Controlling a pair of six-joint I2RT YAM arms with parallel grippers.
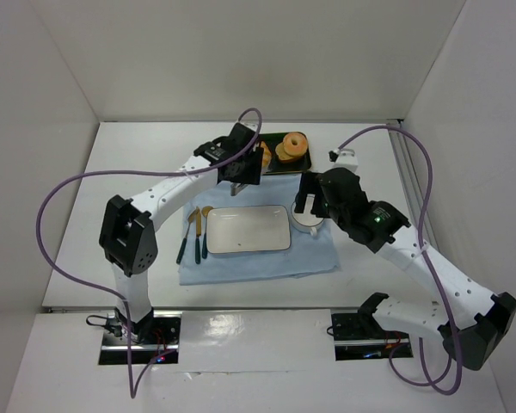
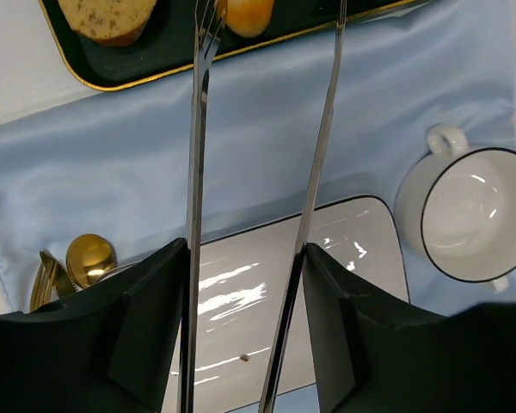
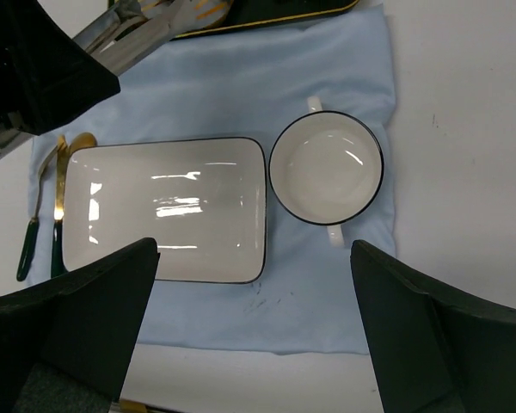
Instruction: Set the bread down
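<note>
The bread [image 2: 245, 15], a small golden-orange roll, lies on the black gold-rimmed tray [image 2: 176, 39] at the far side of the table. My left gripper [image 2: 245, 258] is part open and holds a pair of long metal tongs [image 2: 196, 172]. The tongs' arms reach to the tray and stand on either side of the bread. The forked left tip is at the roll and the right arm is apart from it. In the top view the left gripper [image 1: 241, 168] hovers at the tray's near edge. My right gripper [image 3: 254, 258] is open and holds nothing, above the blue cloth [image 3: 327, 284].
A white rectangular plate [image 1: 247, 230] and a white black-rimmed cup [image 1: 308, 222] sit on the cloth. Gold cutlery with green handles [image 1: 193, 234] lies left of the plate. The tray also carries a toast slice [image 2: 103, 19] and donuts [image 1: 292, 146].
</note>
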